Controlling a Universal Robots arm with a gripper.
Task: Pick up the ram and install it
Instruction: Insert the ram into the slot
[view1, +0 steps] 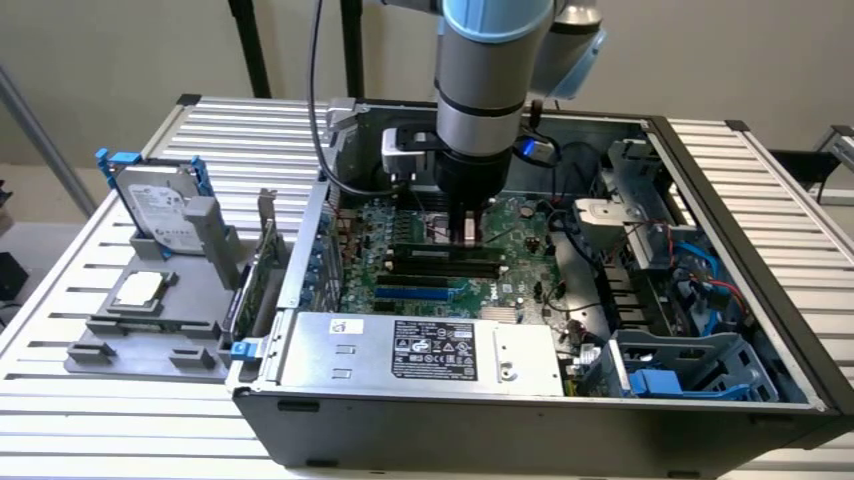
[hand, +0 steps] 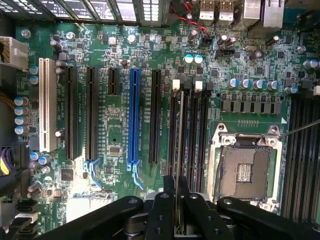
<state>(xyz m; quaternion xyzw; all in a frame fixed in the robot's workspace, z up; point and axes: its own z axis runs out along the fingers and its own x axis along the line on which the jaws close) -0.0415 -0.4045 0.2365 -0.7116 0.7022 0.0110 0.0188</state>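
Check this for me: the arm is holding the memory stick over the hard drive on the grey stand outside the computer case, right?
Not quite. The gripper holds the memory stick inside the computer case, over the motherboard's memory slots, not over the hard drive on the grey stand. The exterior view shows this.

A counter (view1: 747, 180) of ribbed silver slats carries an open computer case (view1: 534, 415) across its middle. Towards the exterior view's left lies a grey holder tray (view1: 120, 335), bearing a hard drive (view1: 154, 205) with blue brackets and a square silver processor chip (view1: 139, 291).
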